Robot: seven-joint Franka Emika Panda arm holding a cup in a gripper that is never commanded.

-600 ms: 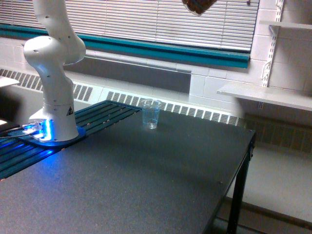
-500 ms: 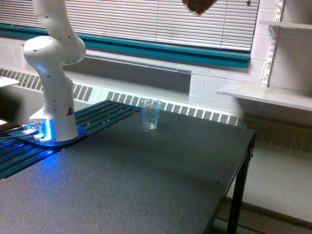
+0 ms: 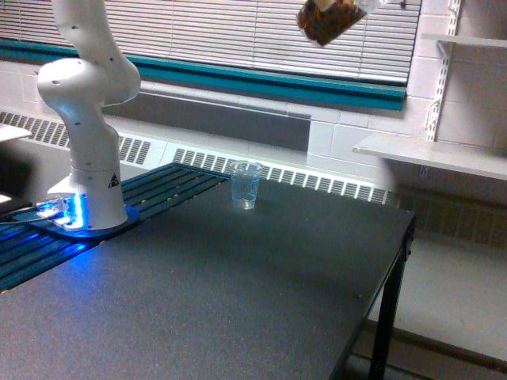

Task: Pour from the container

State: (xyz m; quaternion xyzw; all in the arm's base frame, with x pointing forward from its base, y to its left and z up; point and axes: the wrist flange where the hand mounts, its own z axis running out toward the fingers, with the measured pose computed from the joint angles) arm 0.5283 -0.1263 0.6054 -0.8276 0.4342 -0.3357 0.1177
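The tool is cut off by the top edge of the exterior view, so its opening cannot be told. The container is seen high at the top edge, tilted, with brown contents inside. Well below, a faintly bluish clear cup stands upright on the dark bench. The arm's white base stands at the exterior view's left.

Dark speckled table, clear cup upright near far edge, white robot base at exterior view's left

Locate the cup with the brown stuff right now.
The cup is tilted at the top edge of the exterior view, right of centre, in front of the blinds, high above the empty cup.
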